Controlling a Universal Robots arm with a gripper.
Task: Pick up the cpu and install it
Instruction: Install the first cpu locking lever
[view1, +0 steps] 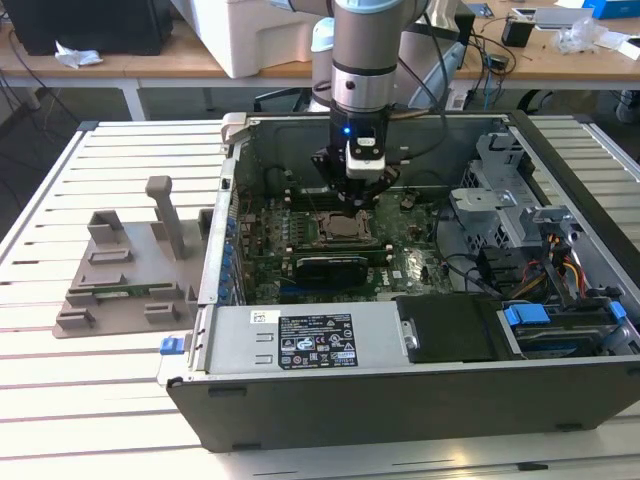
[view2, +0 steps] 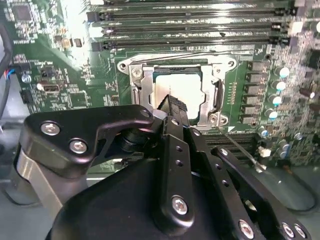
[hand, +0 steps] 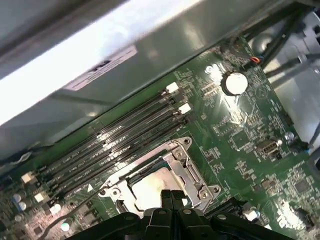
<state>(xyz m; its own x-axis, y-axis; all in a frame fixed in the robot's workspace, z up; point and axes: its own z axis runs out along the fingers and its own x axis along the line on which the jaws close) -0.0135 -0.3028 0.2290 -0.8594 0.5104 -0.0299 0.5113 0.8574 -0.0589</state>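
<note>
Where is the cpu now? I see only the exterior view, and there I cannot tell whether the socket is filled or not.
Observer: In both wrist views the cpu lies flat inside the socket frame, with its silver top showing.
Operator: Does the tool hold it?
Observer: No. In the first wrist view the tool is shut, with nothing between its tips. It is over the cpu, but I cannot tell whether it touches it.
</note>
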